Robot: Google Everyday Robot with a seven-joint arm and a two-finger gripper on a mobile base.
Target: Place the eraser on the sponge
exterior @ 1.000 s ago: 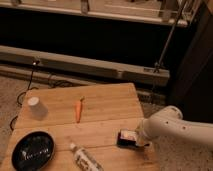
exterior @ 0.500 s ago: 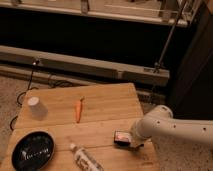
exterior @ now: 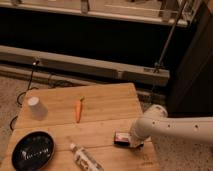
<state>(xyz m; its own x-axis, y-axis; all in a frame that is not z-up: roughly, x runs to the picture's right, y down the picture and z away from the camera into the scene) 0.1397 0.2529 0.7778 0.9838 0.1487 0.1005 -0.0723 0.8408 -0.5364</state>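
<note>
1. Arm (exterior: pixel 180 127): white and tubular. It enters from the right edge, runs roughly level to the left over the table's right edge, then bends at a rounded joint (exterior: pixel 152 116) and drops toward the tabletop.
2. Gripper (exterior: pixel 133 143): low at the table's front right, right at the surface. It sits against the right end of the eraser.
3. Grip state: cannot tell whether it is spread, closed or pinching the eraser. The wrist housing covers that spot.
4. Eraser (exterior: pixel 121 137): small black block lying flat on the wood, near the front right corner. A red-and-white strip shows on its left part. Its right end is hidden behind the gripper.
5. Table (exterior: pixel 105 102): light wooden slats, seen from above and in front.
6. Carrot (exterior: pixel 78 110): mid-table, lengthwise front to back, well apart from the eraser.
7. White cup (exterior: pixel 36 108): far left of the table, standing, apart from everything else.
8. Black plate (exterior: pixel 33 150): round, at the front left corner, with a few pale specks on it.
9. Bottle (exterior: pixel 85 158): pale, lying on its side at the front edge, between the plate and the eraser and touching neither.
10. Writing: nothing legible. The bottle's label shows dark blotches only, and the eraser's strip shows colour only.
</note>
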